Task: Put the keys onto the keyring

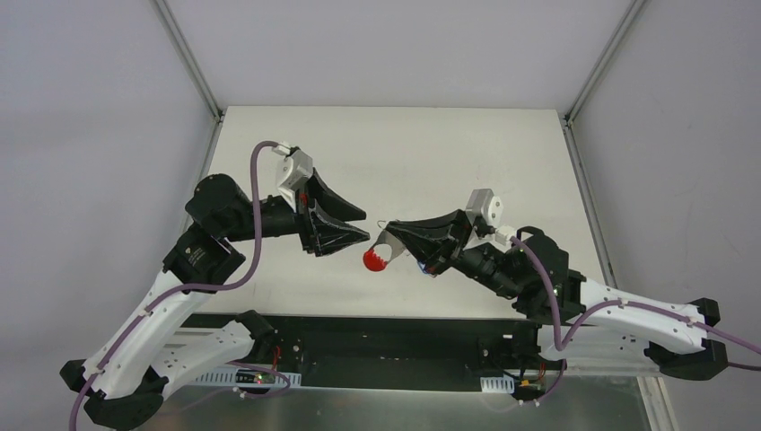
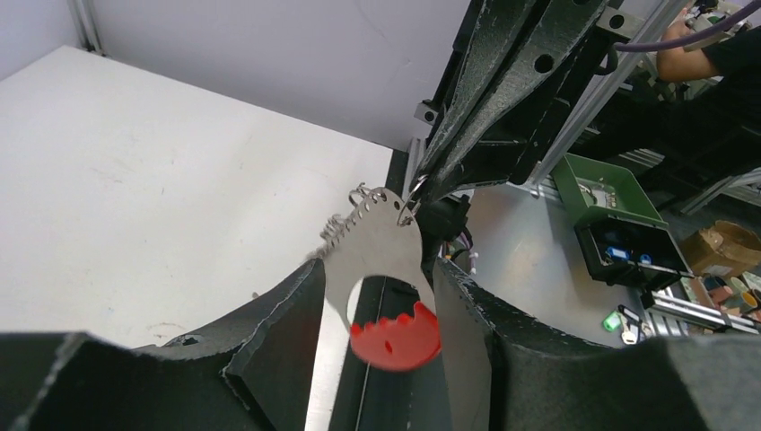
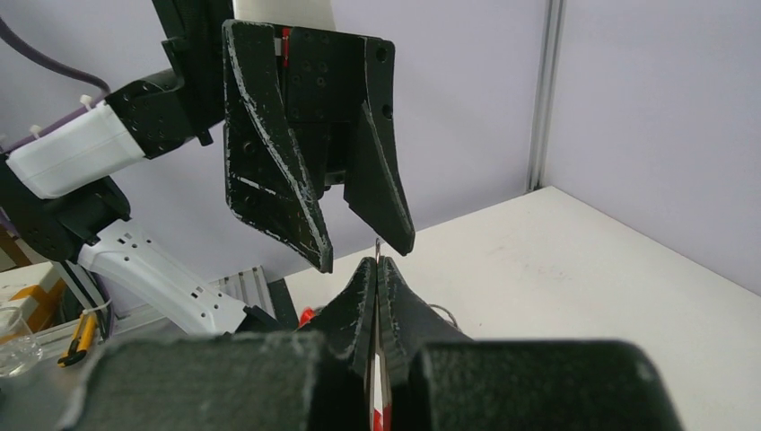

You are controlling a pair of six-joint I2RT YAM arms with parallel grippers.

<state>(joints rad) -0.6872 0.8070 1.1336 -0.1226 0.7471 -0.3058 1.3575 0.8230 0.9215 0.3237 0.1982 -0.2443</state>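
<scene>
My right gripper [image 1: 388,232] is shut on the top of the keyring's curved strip [image 1: 375,260], which hangs below it, silver above and red at the bottom. In the left wrist view the strip [image 2: 395,337] hangs between the spread fingers of my open left gripper [image 2: 377,269], touching neither, with thin wire rings [image 2: 334,232] beside its top. The right wrist view shows my right gripper [image 3: 377,265] closed on a thin red-and-white sliver, the open left gripper [image 3: 363,256] just beyond it. The left gripper [image 1: 365,224] faces the right one. The key with its blue tag is not clearly in view.
The white table [image 1: 404,153] lies under both grippers, walled by grey panels with metal posts at the far corners. Past the table's near edge are a green box [image 2: 601,184] and a black device [image 2: 628,256]. The arm bases sit on the black rail [image 1: 386,341].
</scene>
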